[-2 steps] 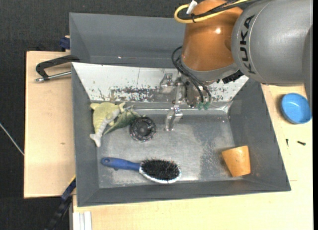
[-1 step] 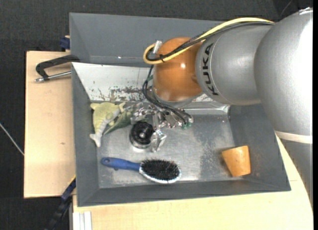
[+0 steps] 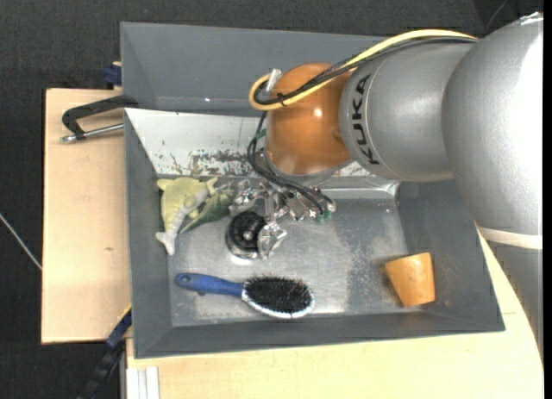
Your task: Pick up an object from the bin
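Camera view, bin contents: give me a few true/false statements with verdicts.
1. An orange cup lies near the lower right corner of the bin. True.
2. The hairbrush has a red handle. False: the handle is blue and the bristle head is black.
3. The gripper is over the orange cup. False: it is near the bin's middle, over a small dark round thing, well apart from the cup.
4. A pale yellow-green soft thing lies at the bin's left side, left of the gripper. True.
5. The hairbrush lies against the bin's far wall. False: it lies along the near wall, at the bottom of the view.
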Tool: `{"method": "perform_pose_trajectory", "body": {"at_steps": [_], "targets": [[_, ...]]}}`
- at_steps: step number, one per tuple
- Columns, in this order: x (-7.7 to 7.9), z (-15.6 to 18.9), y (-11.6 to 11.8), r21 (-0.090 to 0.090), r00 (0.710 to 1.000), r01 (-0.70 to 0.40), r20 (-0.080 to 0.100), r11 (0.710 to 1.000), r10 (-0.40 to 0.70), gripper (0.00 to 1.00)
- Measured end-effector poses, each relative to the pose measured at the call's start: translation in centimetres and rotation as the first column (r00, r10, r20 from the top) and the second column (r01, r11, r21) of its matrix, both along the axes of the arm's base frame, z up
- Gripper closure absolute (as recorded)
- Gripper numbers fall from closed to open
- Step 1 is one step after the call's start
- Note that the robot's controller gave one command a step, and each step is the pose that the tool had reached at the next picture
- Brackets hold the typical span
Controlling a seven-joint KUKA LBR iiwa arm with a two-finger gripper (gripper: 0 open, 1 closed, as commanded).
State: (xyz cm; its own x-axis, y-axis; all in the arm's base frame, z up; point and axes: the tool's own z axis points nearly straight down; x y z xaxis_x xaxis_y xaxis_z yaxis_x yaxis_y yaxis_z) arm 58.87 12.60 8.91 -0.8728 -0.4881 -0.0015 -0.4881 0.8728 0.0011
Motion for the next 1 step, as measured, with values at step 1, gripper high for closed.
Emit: {"method": "perform_pose_trajectory", "body": {"at_steps": [1], "targets": [[0.65,12.28,0.13,0.003,0.999,0.03,0.015,1.0,-0.03,1.0]]}}
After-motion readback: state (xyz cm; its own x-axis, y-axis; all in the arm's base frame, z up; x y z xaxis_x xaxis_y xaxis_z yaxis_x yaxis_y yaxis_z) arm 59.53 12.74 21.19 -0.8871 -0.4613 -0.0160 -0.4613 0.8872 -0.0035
